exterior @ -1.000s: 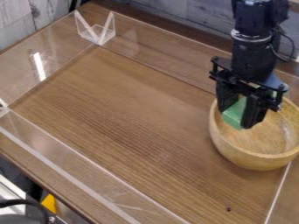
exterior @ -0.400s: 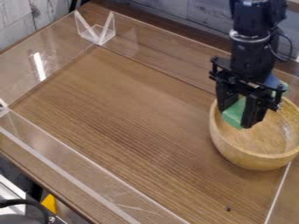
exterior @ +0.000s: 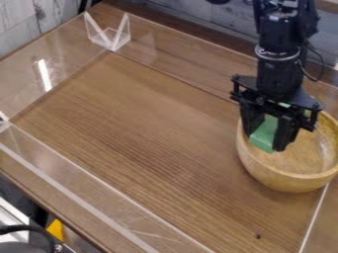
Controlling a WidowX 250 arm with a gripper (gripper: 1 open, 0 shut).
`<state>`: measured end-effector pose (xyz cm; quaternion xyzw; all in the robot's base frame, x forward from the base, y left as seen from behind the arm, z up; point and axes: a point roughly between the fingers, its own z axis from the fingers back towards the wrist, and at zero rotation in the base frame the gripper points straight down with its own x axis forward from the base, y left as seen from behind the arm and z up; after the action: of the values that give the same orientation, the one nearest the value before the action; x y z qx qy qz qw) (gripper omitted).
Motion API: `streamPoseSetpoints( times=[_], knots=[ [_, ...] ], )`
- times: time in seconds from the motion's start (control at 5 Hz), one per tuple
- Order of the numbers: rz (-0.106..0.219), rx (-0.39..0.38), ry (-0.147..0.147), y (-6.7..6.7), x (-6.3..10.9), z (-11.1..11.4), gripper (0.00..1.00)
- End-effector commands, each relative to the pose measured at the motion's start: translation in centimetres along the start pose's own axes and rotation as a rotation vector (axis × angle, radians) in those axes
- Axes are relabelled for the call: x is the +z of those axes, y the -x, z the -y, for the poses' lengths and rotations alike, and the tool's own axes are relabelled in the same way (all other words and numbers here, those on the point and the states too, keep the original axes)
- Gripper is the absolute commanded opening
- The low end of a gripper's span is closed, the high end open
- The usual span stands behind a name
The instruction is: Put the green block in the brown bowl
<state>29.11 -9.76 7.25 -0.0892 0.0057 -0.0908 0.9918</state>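
The wooden surface, walled by clear panels, carries the brown bowl at about four o'clock in the picture, close to the right edge. Directly above the bowl's left half hangs the black end effector, pointing straight down, its fingers clamped on the green block, which stands upright between them over the bowl's inside. Whether the block's lower end touches the bowl floor cannot be told. By this look, picking and carrying are done; what appears left is to let go so the block lies in the bowl, then lift clear.
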Motion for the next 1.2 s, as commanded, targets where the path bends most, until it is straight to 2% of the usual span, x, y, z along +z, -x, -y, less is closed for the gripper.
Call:
streamPoseSetpoints(
  times=[0.0, 0.2, 0.4, 0.6, 1.0],
  knots=[
    [0.071, -0.062, 0.002, -0.1, 2.8, 1.3, 0.00],
    [0.066, -0.126, 0.003, 0.2, 3.5, 1.9, 0.00],
    [0.062, -0.182, 0.006, -0.2, 4.0, 2.9, 0.00],
    [0.049, -0.226, 0.006, -0.6, 3.7, 3.4, 0.00],
    [0.028, -0.237, 0.006, -0.6, 1.9, 2.5, 0.00]
  ],
)
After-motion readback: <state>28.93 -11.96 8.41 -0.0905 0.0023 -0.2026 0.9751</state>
